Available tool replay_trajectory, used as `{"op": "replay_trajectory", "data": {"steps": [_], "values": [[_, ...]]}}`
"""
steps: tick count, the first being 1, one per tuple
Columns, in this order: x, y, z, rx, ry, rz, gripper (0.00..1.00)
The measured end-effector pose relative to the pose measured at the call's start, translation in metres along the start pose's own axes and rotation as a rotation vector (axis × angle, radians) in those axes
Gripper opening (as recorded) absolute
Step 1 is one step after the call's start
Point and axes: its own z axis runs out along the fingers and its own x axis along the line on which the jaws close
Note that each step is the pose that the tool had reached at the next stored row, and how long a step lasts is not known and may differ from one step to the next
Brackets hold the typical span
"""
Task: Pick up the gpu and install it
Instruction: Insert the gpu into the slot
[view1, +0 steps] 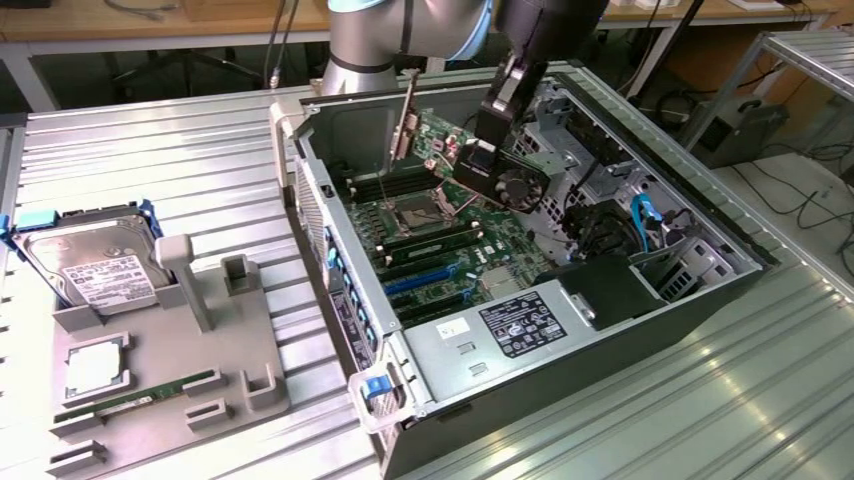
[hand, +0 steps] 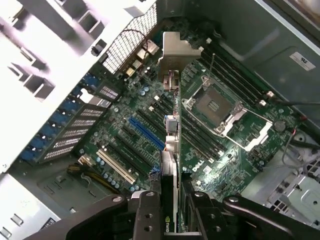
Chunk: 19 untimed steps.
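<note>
The claw (view1: 497, 140) pinches the gpu (view1: 505, 182) from both sides. The card hangs tilted inside the open computer case (view1: 601, 360), over the green board (view1: 441, 240). Its round black fan faces the exterior camera. In the wrist view the gpu (hand: 170, 155) is seen edge-on, with its silver end bracket (hand: 177, 50) at the far end. The card seems to be just above the board and not touching it, but that is hard to tell. On the table (view1: 147, 150), a hard drive (view1: 100, 272) leans in a grey holder (view1: 200, 330).
</note>
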Motion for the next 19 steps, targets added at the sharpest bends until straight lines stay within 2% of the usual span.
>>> {"op": "replay_trajectory", "data": {"steps": [13, 16, 19], "values": [[0.000, -0.0011, 0.0152, 0.0070, 0.0177, -0.243, 0.26], [-0.001, -0.0014, 0.0190, 0.0090, 0.0227, -0.311, 0.26], [-0.001, -0.0018, 0.0247, 0.0120, 0.0300, -0.411, 0.26]]}}
